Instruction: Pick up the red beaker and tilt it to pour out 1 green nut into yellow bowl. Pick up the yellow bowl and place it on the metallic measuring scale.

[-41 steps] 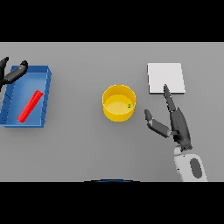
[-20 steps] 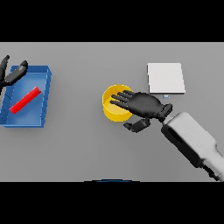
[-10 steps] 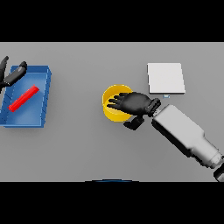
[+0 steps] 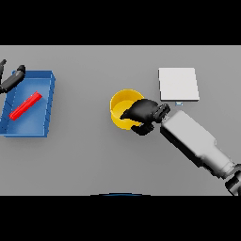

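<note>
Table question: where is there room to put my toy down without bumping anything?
The widest bare patch lies between the blue tray and the yellow bowl. The front strip below them is bare too. It is crowded where the right hand grips the bowl beside the square metallic scale.

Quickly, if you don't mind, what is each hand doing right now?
Left hand: at the table's left edge by the blue tray, holding nothing; open or shut cannot be told.
Right hand: curled round the rim of the yellow bowl.
</note>
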